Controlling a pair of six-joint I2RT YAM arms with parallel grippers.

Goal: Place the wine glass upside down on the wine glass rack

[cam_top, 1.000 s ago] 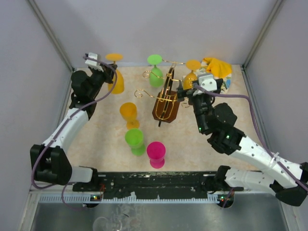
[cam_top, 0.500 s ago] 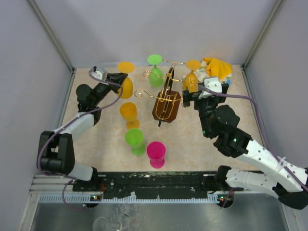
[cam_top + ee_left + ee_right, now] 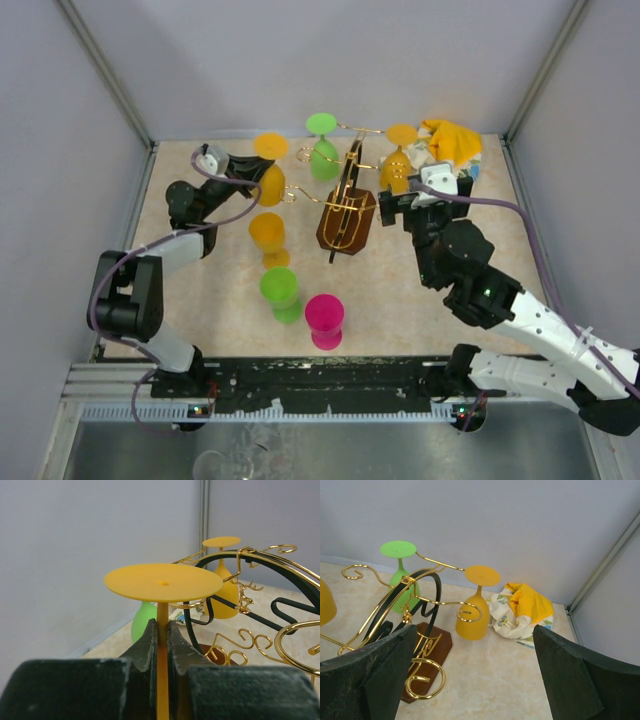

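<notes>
On the rack [image 3: 345, 222], at the back middle of the table [image 3: 215, 300]: two glasses hung foot up, a green glass [image 3: 322, 152] at the back and an orange glass [image 3: 398, 165] on the right side, each stem caught in a gold arm. Bowls down, feet above the wire.

Wine glass [image 3: 163, 581], orange: off the table, upside down, foot on top, just beside the curled arm ends on the rack's left side. Cannot tell whether touching the wire.

Left gripper [image 3: 162, 650]: nearly closed, fingers [image 3: 145, 650] pinching the thin stem of the wine glass just under its foot. Left arm run up the left side of the table, elbow folded back, wrist turned right toward the rack.

Right gripper [image 3: 393, 210]: jaws spread wide, nothing between them, close to the rack's right side and just below the hung orange glass. Right arm reaching in from the near right corner, wrist aimed at the back wall.

Standing on the table in front of the rack: orange cup [image 3: 267, 232], green cup [image 3: 280, 288], pink cup [image 3: 324, 318].

Crumpled cloth [image 3: 452, 140] in the back right corner, behind the hung orange glass.
</notes>
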